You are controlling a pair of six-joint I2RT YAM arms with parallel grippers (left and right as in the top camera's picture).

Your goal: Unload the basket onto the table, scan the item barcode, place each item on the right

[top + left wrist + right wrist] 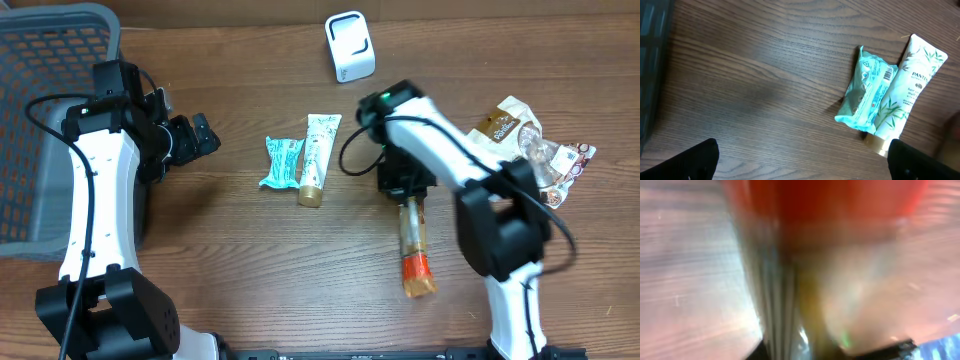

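Overhead, item: a long, partly clear packet (pixel 412 228) with amber contents and an orange end lies flat on the wooden table (pixel 230 260), right of centre. The orange end points toward the robot.
Overhead, right gripper (pixel 405 188): it sits at the packet's far end, touching it or just above it. I cannot tell whether the jaws pinch the packet or stand loose around it.
Overhead, left gripper (pixel 197 138): it hangs near the grey basket (pixel 40 40), well apart from the packet, with nothing in it.
Overhead, scanner (pixel 350 46): small and white, it stands near the table's far edge, beyond the packet.
Overhead, other goods: a teal packet (pixel 281 163) and a white tube (pixel 318 150) lie touching, side by side, at centre. A pile of pouches (pixel 520 135) lies at the right.
Left wrist, jaws: dark fingertips (pixel 695 160) sit in the two bottom corners, spread wide, with bare table between them.
Left wrist, only here: a barcode on the teal packet and a leaf print on the tube, both too small to read from overhead. The long packet is out of frame.
Right wrist, only here: a blur of red above and amber below fills the frame, so the long packet is right against the lens. The fingers are not clear enough to judge.
Handling, judged: the bottle looks rigid, smooth and round, so it is likely slippery and apt to roll, with some weight if full.
Hold, judged: grip across the body, keeping the label clear to face the scanner.
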